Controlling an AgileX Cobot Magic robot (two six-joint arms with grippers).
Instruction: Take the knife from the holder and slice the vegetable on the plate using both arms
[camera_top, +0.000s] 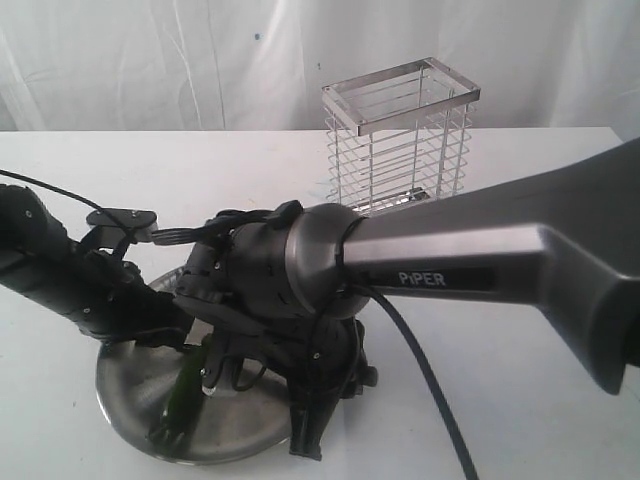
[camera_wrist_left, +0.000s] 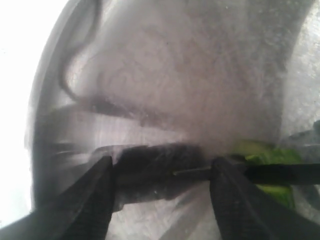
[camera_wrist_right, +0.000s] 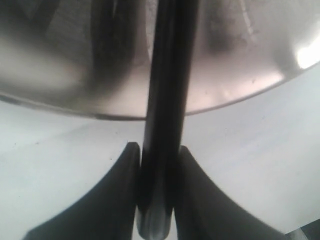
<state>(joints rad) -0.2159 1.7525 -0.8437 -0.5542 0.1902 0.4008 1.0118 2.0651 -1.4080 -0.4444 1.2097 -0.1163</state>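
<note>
The right arm (camera_top: 520, 260) is a long brushed-grey metal link with a black label strip (camera_top: 440, 279) reading "PiPER" in white, a round grey collar, bulky black wrist housings and a thick black cable (camera_top: 428, 385). The left arm (camera_top: 60, 280) is blocky matt black, with a thin black cable (camera_top: 50, 188). The left pincer (camera_wrist_left: 162, 167) has broad, finely textured black fingers (camera_wrist_left: 87, 200); the right pincer (camera_wrist_right: 159, 150) has smooth, curved black ones.

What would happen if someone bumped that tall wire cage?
The holder would probably tip easily: it stands tall and narrow. Being thin open wire, it likely weighs little and might slide on the smooth white table. It looks stiff, not floppy.
</note>
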